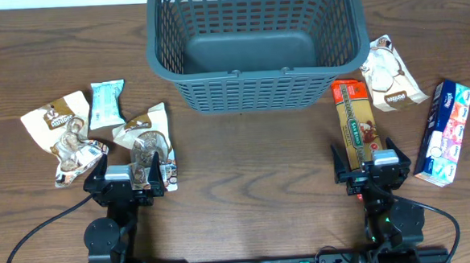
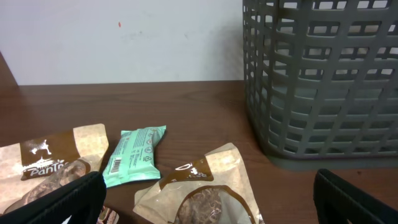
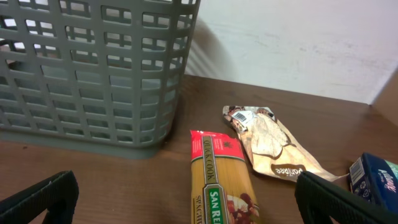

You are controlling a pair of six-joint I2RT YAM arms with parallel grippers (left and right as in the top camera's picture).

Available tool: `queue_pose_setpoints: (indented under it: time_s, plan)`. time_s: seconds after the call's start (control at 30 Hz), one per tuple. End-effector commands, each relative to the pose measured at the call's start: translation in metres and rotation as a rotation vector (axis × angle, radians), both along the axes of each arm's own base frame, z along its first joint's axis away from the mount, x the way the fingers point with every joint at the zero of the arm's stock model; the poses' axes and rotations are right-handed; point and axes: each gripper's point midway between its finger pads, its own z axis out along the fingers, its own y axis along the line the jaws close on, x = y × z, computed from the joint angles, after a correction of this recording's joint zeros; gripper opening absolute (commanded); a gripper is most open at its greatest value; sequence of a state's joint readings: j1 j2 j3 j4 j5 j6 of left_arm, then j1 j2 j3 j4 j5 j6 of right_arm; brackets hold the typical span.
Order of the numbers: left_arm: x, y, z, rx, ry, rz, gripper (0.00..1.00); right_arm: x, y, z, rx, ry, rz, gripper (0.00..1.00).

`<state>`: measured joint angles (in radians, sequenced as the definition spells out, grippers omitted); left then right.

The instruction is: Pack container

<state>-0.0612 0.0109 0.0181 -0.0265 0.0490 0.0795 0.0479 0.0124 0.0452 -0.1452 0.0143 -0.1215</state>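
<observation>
My right end effector (image 1: 370,160), wide open and empty, faces the spaghetti pack (image 1: 355,121), which lies lengthwise toward the far container (image 1: 249,94).

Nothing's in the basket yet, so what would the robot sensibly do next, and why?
Probably lower the open right gripper onto the spaghetti packet and close on it: the packet's near end lies between its spread fingers, and the basket is empty.
</observation>
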Motion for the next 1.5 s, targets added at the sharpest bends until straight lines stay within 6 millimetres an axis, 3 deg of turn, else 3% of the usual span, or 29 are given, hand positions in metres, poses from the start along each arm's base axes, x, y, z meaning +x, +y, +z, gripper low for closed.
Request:
queue_pose_setpoints:
  time_s: [0.0, 1.47]
  plan:
    - [-0.0011, -0.0008, -0.0159, 0.016, 0.05, -0.005, 0.99, 0.0001, -0.0013, -0.0022, -0.006, 0.001, -0.003, 0.99]
    - [-0.0011, -0.0008, -0.0159, 0.016, 0.05, -0.005, 0.99, -0.0001, 0.0027, -0.0022, -0.003, 0.001, 0.02, 0.99]
